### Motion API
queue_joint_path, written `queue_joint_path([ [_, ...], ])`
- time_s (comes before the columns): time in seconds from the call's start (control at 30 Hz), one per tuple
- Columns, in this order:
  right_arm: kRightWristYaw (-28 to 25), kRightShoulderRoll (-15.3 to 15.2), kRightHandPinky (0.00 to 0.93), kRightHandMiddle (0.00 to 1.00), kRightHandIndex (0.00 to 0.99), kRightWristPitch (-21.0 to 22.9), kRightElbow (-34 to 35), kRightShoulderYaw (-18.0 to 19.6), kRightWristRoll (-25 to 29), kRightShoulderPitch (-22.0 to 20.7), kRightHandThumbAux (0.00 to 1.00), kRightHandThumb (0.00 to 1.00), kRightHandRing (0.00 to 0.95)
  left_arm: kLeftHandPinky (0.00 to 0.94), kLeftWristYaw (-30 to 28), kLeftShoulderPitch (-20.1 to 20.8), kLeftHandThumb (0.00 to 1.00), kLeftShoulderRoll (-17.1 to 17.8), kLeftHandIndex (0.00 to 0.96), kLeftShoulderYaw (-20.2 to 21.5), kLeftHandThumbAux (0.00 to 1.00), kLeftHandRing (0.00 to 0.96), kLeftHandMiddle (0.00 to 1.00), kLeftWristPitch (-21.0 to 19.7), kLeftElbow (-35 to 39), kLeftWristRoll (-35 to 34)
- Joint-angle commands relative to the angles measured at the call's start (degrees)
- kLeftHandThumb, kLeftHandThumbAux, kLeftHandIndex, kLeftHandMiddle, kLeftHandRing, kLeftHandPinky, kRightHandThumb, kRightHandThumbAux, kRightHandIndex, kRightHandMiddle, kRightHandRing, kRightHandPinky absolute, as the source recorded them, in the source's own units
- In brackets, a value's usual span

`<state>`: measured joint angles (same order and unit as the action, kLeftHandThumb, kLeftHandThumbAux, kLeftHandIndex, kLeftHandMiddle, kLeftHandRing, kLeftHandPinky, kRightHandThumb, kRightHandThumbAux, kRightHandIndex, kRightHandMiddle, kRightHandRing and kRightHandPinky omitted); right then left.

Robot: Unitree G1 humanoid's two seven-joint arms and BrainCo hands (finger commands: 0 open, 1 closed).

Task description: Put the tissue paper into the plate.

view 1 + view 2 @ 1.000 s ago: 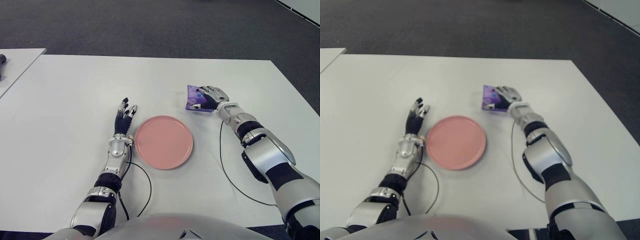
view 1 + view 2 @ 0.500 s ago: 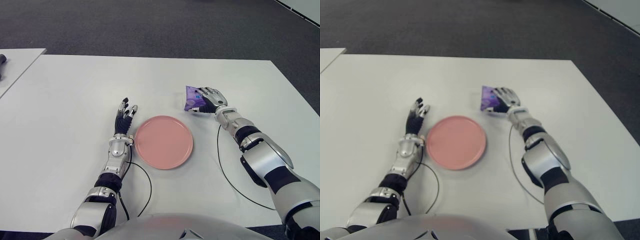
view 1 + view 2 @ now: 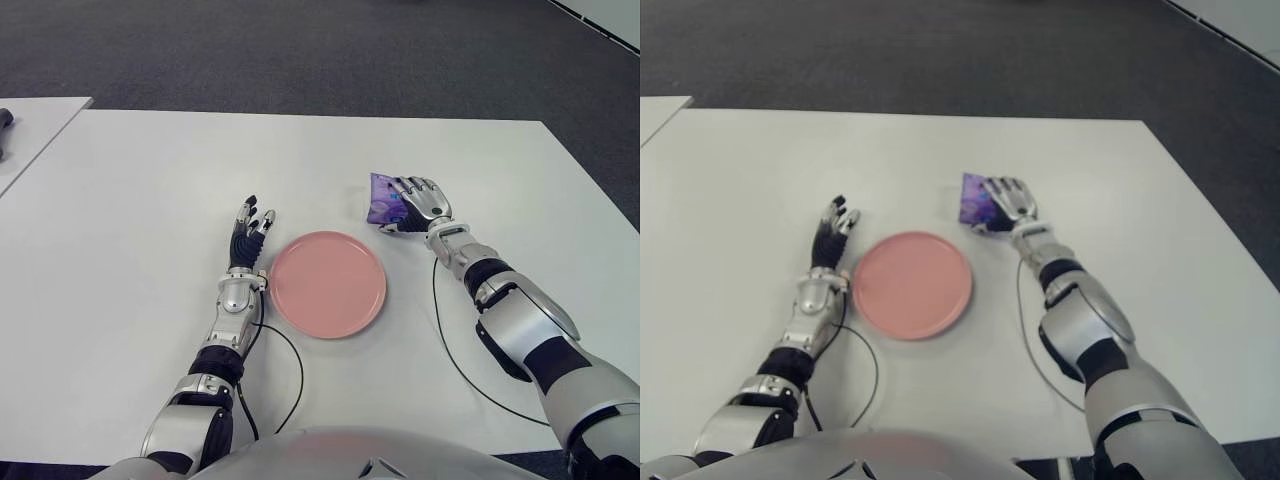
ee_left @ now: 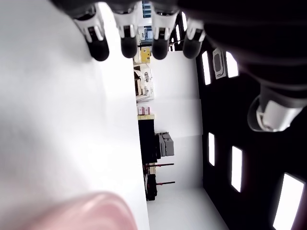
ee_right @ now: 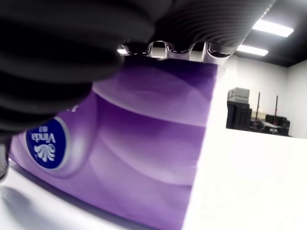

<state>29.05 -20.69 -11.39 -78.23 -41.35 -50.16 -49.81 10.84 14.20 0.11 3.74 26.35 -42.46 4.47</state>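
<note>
A purple tissue pack (image 3: 381, 199) with a blue round logo lies just right of and behind the pink plate (image 3: 328, 283) on the white table (image 3: 150, 180). My right hand (image 3: 415, 203) is starting to close on it, and in the right wrist view the fingers (image 5: 192, 24) curl over the top edge of the pack (image 5: 153, 158). The pack's lower edge sits at or just above the tabletop. My left hand (image 3: 248, 232) shows beside the plate's left rim with straight fingers (image 4: 127, 33) and holds nothing.
A black cable (image 3: 450, 350) loops on the table beside my right forearm, and another runs by my left arm. A second white table (image 3: 30, 130) stands at the far left with a dark object (image 3: 5, 120) on it. Dark carpet lies beyond the far edge.
My right hand has shifted a little to the left, toward the plate, pushing the tissue pack with it. The left hand has not moved.
</note>
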Motion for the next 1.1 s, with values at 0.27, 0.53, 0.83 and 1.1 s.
queue_joint_path([
  [0.27,-2.95,2.83,0.313,0.204,0.118,-0.19,-1.4,0.33,0.4,5.24,0.515,0.807,0.241,0.0,0.29,-1.84,0.0,0.01,0.0,-0.06,0.422,0.0,0.0,-2.78,-0.07,0.07],
  [0.53,-3.22,3.09,0.339,0.259,0.193,-0.16,-1.38,0.47,0.19,5.26,0.564,0.842,0.294,0.0,0.4,-2.01,0.0,0.03,0.0,-0.1,0.421,0.0,0.0,-2.31,-0.1,0.14],
  [0.83,-2.83,3.52,0.335,0.339,0.412,1.01,-1.31,-0.39,-0.72,5.4,0.703,0.735,0.329,0.0,0.87,-2.05,0.0,-0.12,0.0,0.12,0.417,0.0,0.0,-1.47,-0.41,0.11],
  [1.1,-4.17,4.2,0.418,0.417,0.475,1.79,-0.89,-0.72,-0.56,5.07,0.683,0.826,0.403,0.0,0.87,-1.91,0.0,0.14,0.0,0.14,0.422,0.0,0.0,-0.46,-1.35,0.18],
])
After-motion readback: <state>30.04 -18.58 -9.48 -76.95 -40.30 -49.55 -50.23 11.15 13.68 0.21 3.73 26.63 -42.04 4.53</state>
